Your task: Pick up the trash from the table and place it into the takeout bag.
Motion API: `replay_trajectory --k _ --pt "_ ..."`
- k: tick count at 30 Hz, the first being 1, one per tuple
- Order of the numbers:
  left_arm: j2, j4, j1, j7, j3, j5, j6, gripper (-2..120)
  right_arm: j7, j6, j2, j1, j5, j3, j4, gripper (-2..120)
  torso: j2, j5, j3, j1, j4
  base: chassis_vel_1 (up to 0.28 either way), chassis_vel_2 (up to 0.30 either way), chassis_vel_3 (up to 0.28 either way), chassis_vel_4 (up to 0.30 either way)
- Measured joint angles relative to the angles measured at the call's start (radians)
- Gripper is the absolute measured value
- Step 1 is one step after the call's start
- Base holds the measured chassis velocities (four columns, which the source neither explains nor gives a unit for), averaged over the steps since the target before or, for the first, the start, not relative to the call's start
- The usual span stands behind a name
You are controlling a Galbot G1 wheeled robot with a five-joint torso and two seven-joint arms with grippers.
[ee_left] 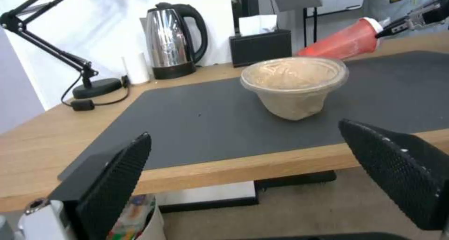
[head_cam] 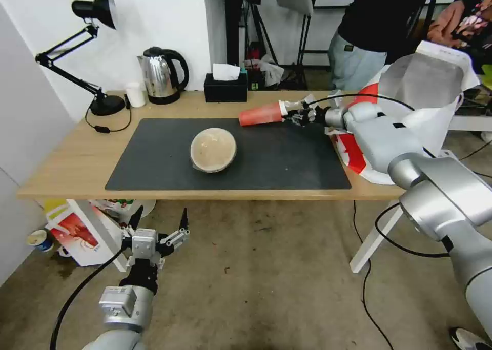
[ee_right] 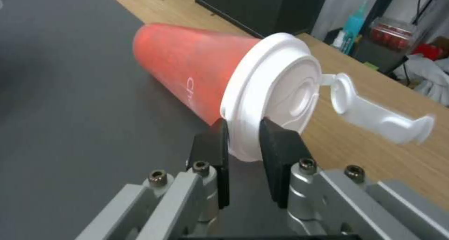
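The tall red drink cup lies tipped on its side above the dark mat's far edge. My right gripper is shut on the rim of its white lid. Mid-mat stands the tan domed bowl. The takeout bag, white with red panels and foil lining, stands open at the table's right end, behind my right arm. Low in front of the table, my left gripper hangs open with nothing in it.
Along the table's back edge stand a desk lamp, a small white cup, a steel kettle and a black tissue box. A smaller red-and-white bag sits on the floor under the left end. A person stands behind the table.
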Motion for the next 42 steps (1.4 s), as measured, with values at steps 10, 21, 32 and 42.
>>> replay_trajectory --k 10,21,32,42 --pt "0.0 0.0 0.0 0.0 0.0 0.0 0.0 100 0.005 0.004 0.001 0.006 0.019 -0.002 0.006 14 0.0 -0.0001 0.0 0.0 -0.0001 0.0 0.0 0.0 0.0" --pt "0.0 0.0 0.0 0.0 0.0 0.0 0.0 100 0.0 0.019 -0.019 0.01 0.095 -0.018 0.057 14 0.0 0.0 0.0 0.0 0.0 0.0 0.0 0.0 0.0" --pt "0.0 0.0 0.0 0.0 0.0 0.0 0.0 100 0.0 0.016 -0.042 0.028 0.147 -0.063 0.105 14 0.0 -0.0001 0.0 0.0 0.0 0.0 0.0 0.0 0.0" --pt "0.0 0.0 0.0 0.0 0.0 0.0 0.0 100 0.02 -0.009 -0.062 0.092 0.245 -0.122 0.192 14 0.0 -0.0001 0.0 0.0 0.0 0.0 0.0 0.0 0.0"
